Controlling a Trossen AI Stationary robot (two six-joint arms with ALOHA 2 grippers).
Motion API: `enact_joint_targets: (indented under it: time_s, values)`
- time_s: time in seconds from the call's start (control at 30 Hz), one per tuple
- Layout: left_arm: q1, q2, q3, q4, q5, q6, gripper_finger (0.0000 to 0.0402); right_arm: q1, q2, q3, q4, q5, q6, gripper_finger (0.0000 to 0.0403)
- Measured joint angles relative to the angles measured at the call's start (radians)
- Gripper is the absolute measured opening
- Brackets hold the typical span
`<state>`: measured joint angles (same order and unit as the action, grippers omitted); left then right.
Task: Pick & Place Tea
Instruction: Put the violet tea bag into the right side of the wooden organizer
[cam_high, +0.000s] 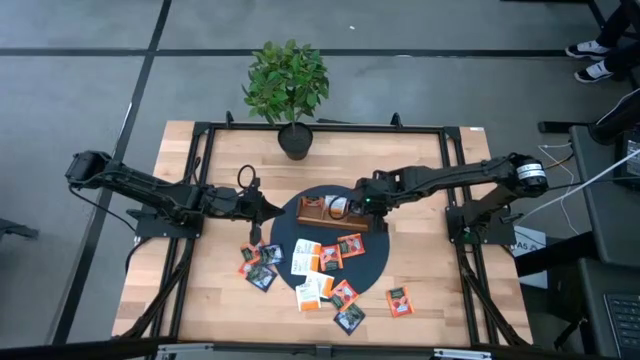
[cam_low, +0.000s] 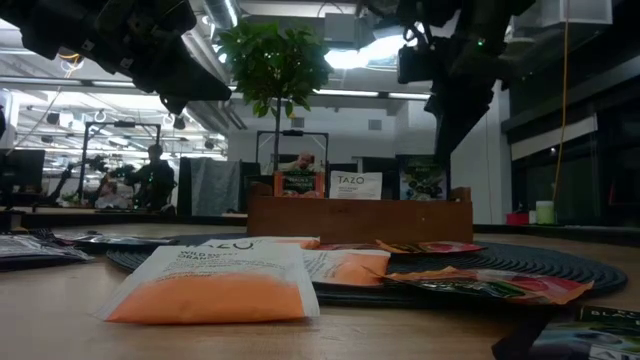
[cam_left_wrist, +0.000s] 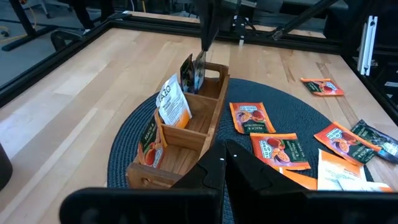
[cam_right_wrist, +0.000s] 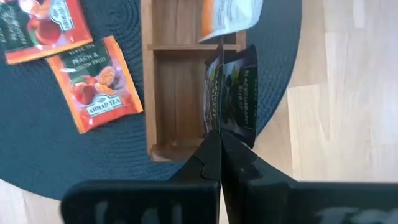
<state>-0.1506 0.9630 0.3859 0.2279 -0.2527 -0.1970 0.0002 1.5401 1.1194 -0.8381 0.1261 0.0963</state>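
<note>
Wooden planks made the table (cam_high: 200, 300), with a round dark mat (cam_high: 375, 262) in its middle. Right gripper (cam_right_wrist: 219, 134) was over the end compartment of the tray (cam_right_wrist: 149, 74), its fingers pressed together; a dark sachet (cam_right_wrist: 239, 93) stood in that compartment just under the tips, but I could not tell if it was pinched. One white-orange sachet (cam_left_wrist: 173, 102) stood in the middle compartment and another orange one (cam_left_wrist: 149, 142) at the other end. Left gripper (cam_left_wrist: 224, 146) was closed and empty, beside the mat. Loose sachets (cam_high: 322, 262) lay flat on the mat and on the planks near it. Behind the tray stood a potted plant (cam_high: 288, 85).
</note>
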Motion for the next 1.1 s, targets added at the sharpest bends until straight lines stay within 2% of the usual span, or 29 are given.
enact_joint_targets:
  time_s: [0.07,0.77,1.1]
  values:
    - [0.0,0.0,0.0,0.0,0.0,0.0,0.0004,0.0,0.006,0.0,0.002,0.029,0.0,0.0]
    - [0.0,0.0,0.0,0.0,0.005,-0.002,0.0004,0.017,0.022,-0.001,0.019,0.041,0.033,0.0]
    - [0.0,0.0,0.0,0.0,0.011,-0.002,0.0004,0.017,0.023,-0.046,0.063,0.041,0.03,0.0]
